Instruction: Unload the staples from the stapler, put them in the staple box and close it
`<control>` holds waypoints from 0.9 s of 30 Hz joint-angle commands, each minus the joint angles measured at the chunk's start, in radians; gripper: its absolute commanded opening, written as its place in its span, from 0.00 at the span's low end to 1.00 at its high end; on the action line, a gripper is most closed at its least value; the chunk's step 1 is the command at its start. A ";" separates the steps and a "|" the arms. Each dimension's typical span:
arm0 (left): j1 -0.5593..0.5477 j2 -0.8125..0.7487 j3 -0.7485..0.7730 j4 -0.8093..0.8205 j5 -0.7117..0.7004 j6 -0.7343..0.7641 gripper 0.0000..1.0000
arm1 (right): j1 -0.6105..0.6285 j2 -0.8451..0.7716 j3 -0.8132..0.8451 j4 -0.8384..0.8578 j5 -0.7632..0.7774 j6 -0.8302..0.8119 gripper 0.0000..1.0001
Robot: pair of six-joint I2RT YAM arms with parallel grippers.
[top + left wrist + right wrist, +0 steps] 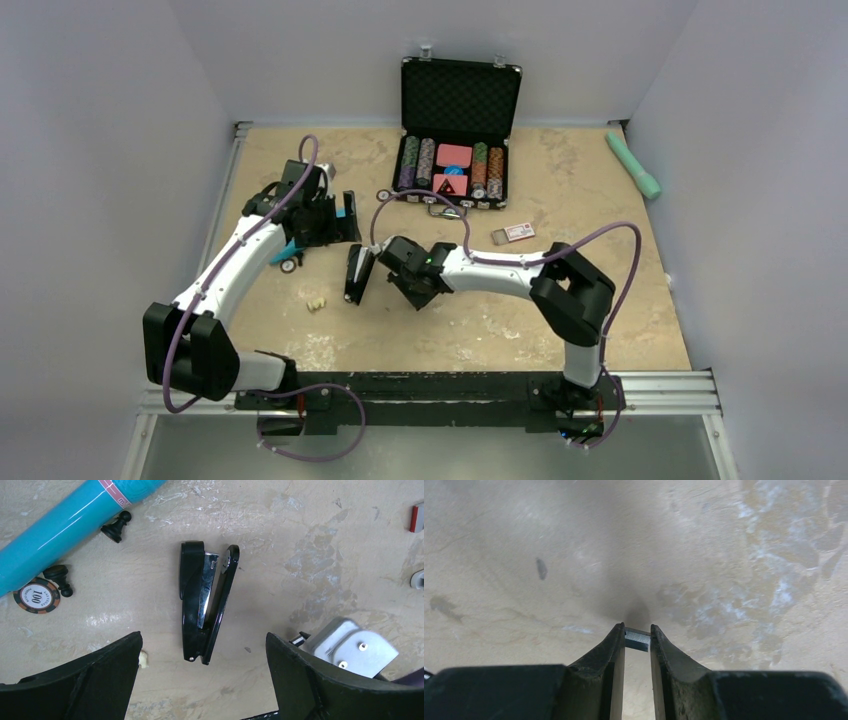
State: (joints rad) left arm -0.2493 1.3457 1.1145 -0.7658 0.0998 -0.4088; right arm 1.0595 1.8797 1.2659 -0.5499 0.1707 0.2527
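The black stapler (205, 605) lies on its side on the table, hinged open, with its shiny metal channel showing; in the top view the stapler (357, 273) sits mid-table. My left gripper (204, 639) hovers above its open end, open wide, holding nothing. My right gripper (637, 635) is just right of the stapler and low over bare table, shut on the staples (637, 640), a tiny grey metal strip pinched between its fingertips. From above, the right gripper (412, 293) points down and left.
An open poker-chip case (455, 150) stands at the back. A teal tube (65, 525), a poker chip (36, 596) and black pawns (116, 527) lie left of the stapler. A cream lump (316, 303), a small card box (517, 233) and a mint cylinder (633, 165) lie about.
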 commanded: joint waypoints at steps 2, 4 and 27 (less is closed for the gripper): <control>-0.001 -0.036 0.027 0.010 -0.014 0.013 0.96 | -0.093 0.002 0.043 0.058 -0.032 0.008 0.00; -0.001 -0.039 0.027 0.007 -0.014 0.018 0.97 | -0.110 0.018 0.066 0.059 -0.020 0.005 0.00; 0.003 -0.056 0.025 -0.013 -0.004 0.034 1.00 | -0.490 -0.057 0.199 -0.024 -0.080 0.172 0.00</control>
State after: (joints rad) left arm -0.2489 1.3148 1.1145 -0.7837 0.0994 -0.4000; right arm 0.6231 1.8935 1.4200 -0.5346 0.1318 0.3412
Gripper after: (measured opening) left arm 0.997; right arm 0.232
